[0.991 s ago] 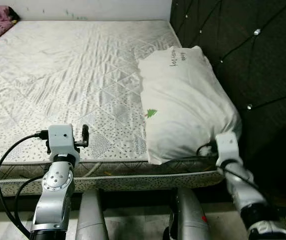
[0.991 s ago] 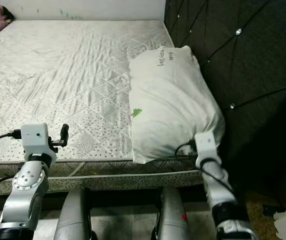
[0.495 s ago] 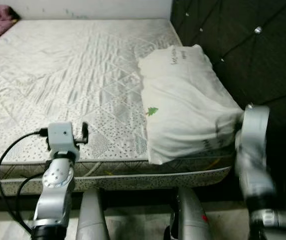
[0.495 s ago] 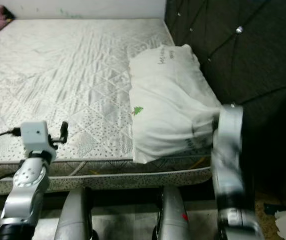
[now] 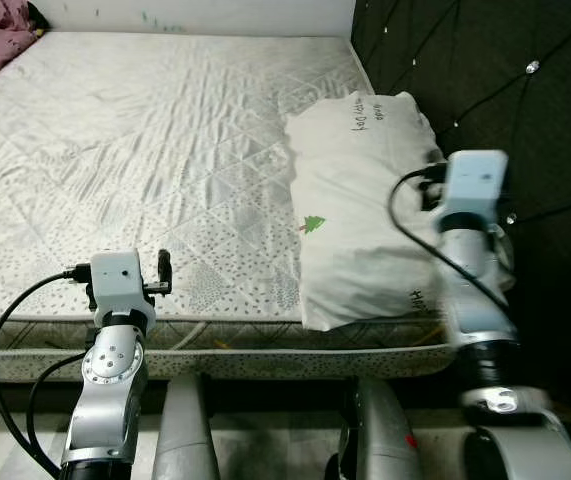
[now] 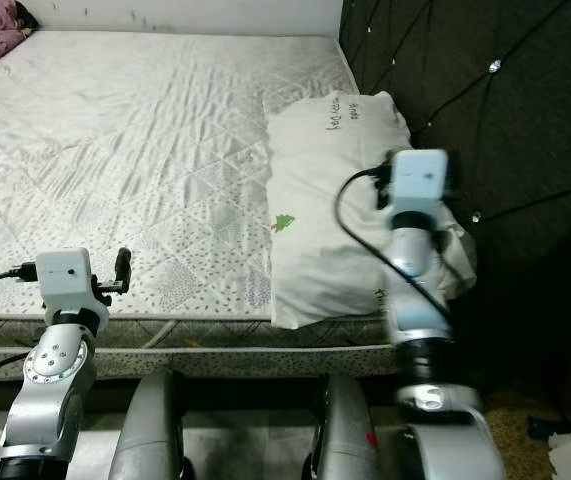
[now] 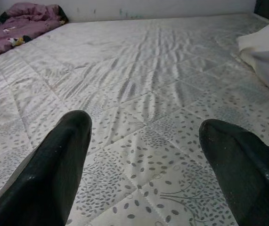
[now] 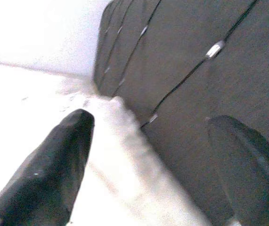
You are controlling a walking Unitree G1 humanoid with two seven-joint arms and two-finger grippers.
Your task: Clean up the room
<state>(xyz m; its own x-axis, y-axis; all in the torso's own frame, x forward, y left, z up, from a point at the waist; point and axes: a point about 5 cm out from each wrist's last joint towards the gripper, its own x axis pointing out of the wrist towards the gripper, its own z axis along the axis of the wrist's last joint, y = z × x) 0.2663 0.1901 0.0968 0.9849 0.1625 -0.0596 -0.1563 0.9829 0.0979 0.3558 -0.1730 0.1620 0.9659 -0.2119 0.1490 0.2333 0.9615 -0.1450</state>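
Right claw (image 8: 148,155) spread wide above pillow (image 5: 365,220), empty.

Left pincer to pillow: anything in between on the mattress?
Nothing: bare quilted mattress runs from the open left pincer to the white pillow, seen in the left wrist view.

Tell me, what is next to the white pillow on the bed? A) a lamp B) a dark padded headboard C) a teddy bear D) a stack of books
B: the white pillow lies at the side of the mattress, right beside the dark padded headboard with its shiny buttons.
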